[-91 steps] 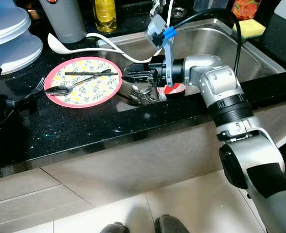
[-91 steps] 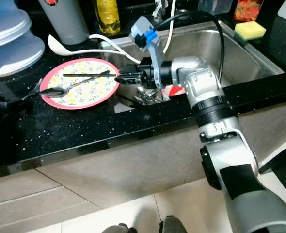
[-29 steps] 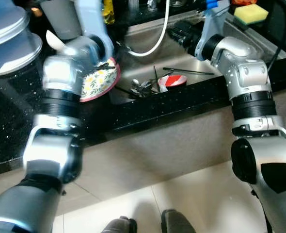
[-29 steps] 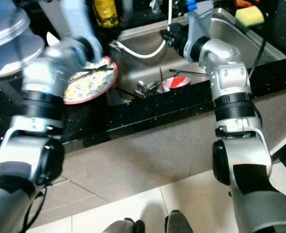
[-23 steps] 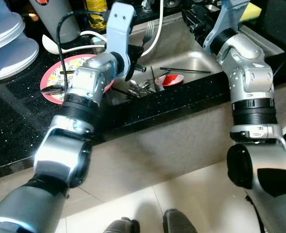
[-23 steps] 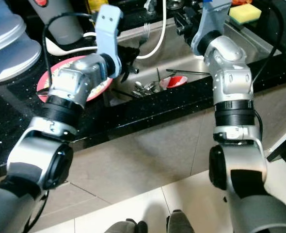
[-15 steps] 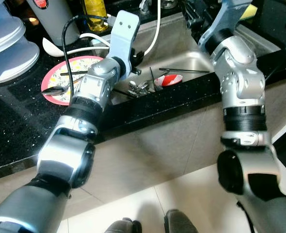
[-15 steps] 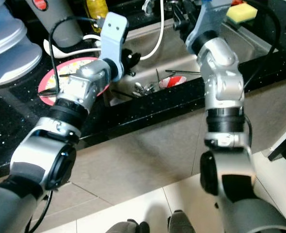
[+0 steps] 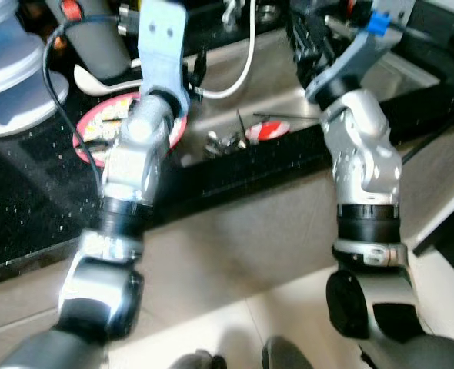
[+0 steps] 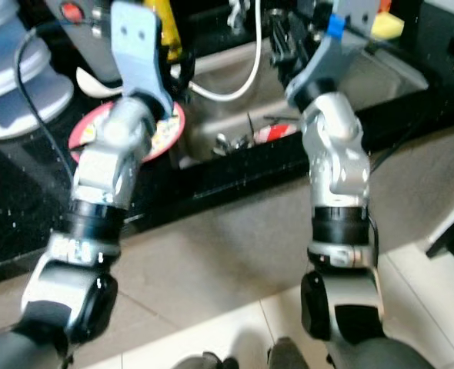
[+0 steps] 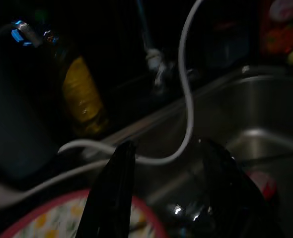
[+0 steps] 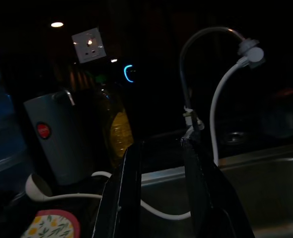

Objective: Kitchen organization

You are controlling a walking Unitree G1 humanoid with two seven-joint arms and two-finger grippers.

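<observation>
Black speckled countertop [image 9: 27,207] stretches across your view, with a stainless steel sink [image 9: 412,65] set into it on the right. Your task's things are the dishes: a pink-rimmed floral plate [image 9: 88,134] sits on the counter just left of the sink, partly hidden behind your left arm, and a heap of cutlery [image 9: 225,140] lies on the sink floor beside a small red dish [image 9: 258,131]. A dark, thin utensil [image 9: 277,117] lies across the basin above the red dish.

Your left gripper [image 11: 171,198] is raised over the sink's left edge, between the plate and the basin; in its wrist view its two black fingers stand apart with nothing between them. Your right gripper [image 12: 159,193] is lifted high over the back of the sink, and its fingers are also spread and empty, pointing toward the curved faucet [image 12: 201,44].

A white hose [image 9: 246,54] loops from the faucet down along the sink's back edge. Behind the plate you have a white ladle [image 9: 92,81], a grey canister with a red mark [image 10: 77,23] and a yellow bottle [image 12: 119,131]. White stacked bowls [image 9: 8,69] stand at the far left, and a yellow sponge [image 10: 387,27] rests at the sink's far right corner. Both head views are blurred.
</observation>
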